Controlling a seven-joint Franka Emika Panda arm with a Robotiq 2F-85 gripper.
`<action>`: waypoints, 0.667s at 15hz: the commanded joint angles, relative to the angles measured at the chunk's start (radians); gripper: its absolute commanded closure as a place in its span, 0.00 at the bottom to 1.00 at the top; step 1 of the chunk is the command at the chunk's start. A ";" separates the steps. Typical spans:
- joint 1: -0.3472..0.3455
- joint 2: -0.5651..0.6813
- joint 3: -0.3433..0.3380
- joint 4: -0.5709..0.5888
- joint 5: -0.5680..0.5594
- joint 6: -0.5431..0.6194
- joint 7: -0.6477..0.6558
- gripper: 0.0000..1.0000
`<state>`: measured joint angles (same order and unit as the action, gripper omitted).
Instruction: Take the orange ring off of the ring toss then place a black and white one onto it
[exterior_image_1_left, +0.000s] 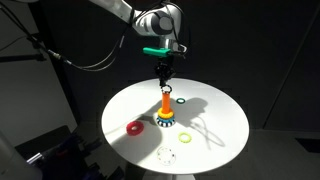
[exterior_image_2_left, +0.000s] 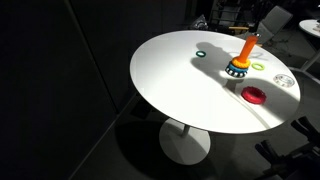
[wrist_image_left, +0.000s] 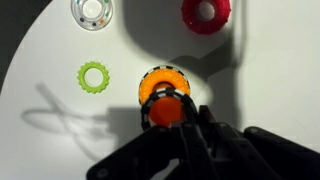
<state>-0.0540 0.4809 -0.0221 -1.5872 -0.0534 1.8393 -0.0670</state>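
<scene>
Wrist view's top edge crops the red ring (wrist_image_left: 206, 28) and clear ring (wrist_image_left: 92, 24)

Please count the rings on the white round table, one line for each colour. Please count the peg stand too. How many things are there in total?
Red ring: 1
Dark green ring: 1
Yellow-green ring: 1
Whitish ring: 1
Peg stand: 1
Total: 5

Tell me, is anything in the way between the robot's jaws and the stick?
Nothing visible is. The gripper hangs right above the ring toss, holding the black and white ring.
</scene>
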 joint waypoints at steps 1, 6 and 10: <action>0.017 0.045 -0.017 0.077 -0.044 -0.065 0.021 0.95; 0.025 0.068 -0.023 0.112 -0.086 -0.094 0.026 0.95; 0.032 0.078 -0.022 0.123 -0.102 -0.086 0.027 0.95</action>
<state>-0.0368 0.5332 -0.0351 -1.5138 -0.1300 1.7839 -0.0606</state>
